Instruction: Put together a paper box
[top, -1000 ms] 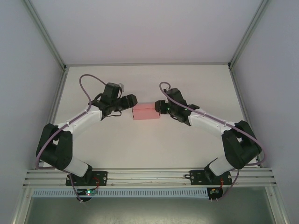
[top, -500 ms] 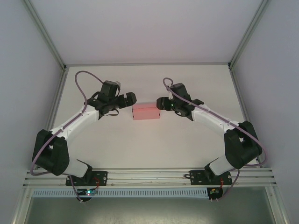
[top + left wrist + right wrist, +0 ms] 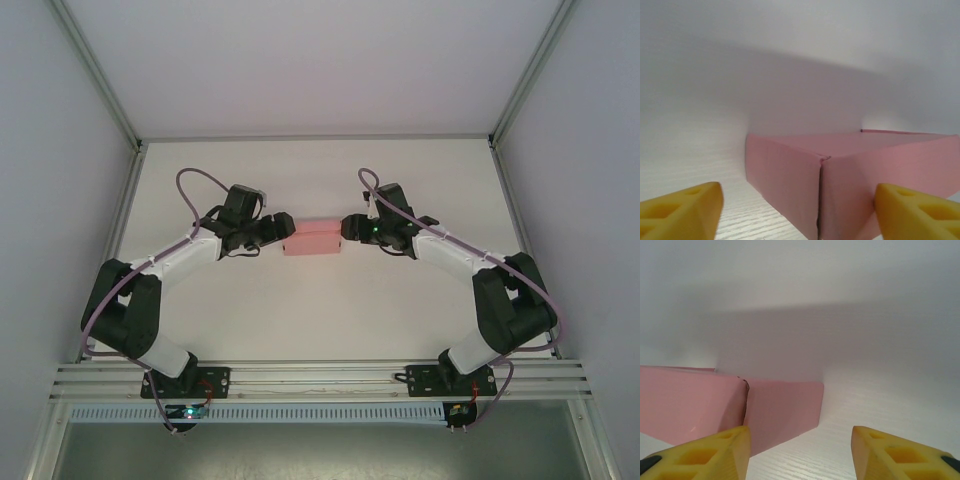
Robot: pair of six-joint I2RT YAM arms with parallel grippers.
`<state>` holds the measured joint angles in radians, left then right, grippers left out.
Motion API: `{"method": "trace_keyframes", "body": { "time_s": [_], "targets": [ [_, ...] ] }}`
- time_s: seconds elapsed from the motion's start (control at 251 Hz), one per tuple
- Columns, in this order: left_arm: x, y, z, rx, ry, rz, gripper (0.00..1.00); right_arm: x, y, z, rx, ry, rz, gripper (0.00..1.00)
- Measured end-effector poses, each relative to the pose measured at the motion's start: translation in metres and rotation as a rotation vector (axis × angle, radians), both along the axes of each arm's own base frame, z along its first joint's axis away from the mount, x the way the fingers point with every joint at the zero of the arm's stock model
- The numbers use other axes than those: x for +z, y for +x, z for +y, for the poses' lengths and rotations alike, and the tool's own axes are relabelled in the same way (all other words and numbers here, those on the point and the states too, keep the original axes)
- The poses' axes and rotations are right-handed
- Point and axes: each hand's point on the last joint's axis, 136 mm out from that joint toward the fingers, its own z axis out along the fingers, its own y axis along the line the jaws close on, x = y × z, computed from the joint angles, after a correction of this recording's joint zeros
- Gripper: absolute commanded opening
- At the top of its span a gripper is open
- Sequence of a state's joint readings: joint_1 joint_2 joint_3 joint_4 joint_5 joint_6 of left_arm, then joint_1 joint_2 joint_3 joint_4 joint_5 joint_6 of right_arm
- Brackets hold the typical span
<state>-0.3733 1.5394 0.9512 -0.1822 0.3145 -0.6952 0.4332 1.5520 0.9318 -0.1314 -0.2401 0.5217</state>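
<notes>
The paper box [image 3: 312, 238] is a small closed pink box lying on the white table [image 3: 320, 310] between both arms. My left gripper [image 3: 284, 232] is at its left end, low over the table. In the left wrist view the box [image 3: 850, 170] shows a corner seam between my open yellow fingertips [image 3: 685, 210], and the left gripper [image 3: 797, 215] is not clamped on it. My right gripper [image 3: 347, 228] is at the box's right end. There the box's end face [image 3: 782, 410] lies left of centre, beside the left fingertip [image 3: 705, 455], and the right gripper [image 3: 800, 452] stands open.
White walls enclose the table on the left, back and right, with aluminium posts [image 3: 100, 75] at the back corners. An aluminium rail [image 3: 320, 375] carrying both arm bases runs along the near edge. Bare table lies in front of and behind the box.
Both grippers have opened a little wider at the box's ends, the left one after swinging out and back. The box still sits in about the same place.
</notes>
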Motion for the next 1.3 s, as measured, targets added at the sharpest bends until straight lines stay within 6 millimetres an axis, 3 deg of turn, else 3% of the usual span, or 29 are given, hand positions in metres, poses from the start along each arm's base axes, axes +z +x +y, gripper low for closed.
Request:
{"method": "trace_keyframes", "body": {
  "time_s": [0.259, 0.423, 0.611, 0.706, 0.986, 1.054, 1.297],
  "targets": [
    [0.004, 0.005, -0.009, -0.008, -0.067, -0.043, 0.38, 0.023, 0.009, -0.02, -0.068, 0.025, -0.047, 0.59],
    [0.003, 0.007, -0.01, 0.001, -0.092, -0.061, 0.27, 0.026, 0.011, -0.007, -0.035, 0.113, -0.034, 0.58],
    [0.003, 0.008, -0.011, 0.01, -0.105, -0.071, 0.22, 0.013, 0.006, 0.014, 0.028, 0.224, 0.027, 0.57],
    [0.002, 0.008, -0.011, 0.014, -0.107, -0.068, 0.16, 0.003, -0.001, 0.014, 0.034, 0.246, 0.059, 0.56],
    [0.001, 0.007, -0.013, 0.005, -0.113, -0.068, 0.04, 0.001, -0.001, 0.006, 0.025, 0.345, 0.059, 0.54],
    [0.001, 0.007, -0.014, 0.002, -0.114, -0.07, 0.0, 0.0, -0.002, 0.008, 0.036, 0.371, 0.067, 0.48],
    [0.0, 0.009, -0.014, 0.004, -0.116, -0.076, 0.0, -0.008, -0.002, 0.014, 0.092, 0.492, 0.053, 0.37]
  ]
}}
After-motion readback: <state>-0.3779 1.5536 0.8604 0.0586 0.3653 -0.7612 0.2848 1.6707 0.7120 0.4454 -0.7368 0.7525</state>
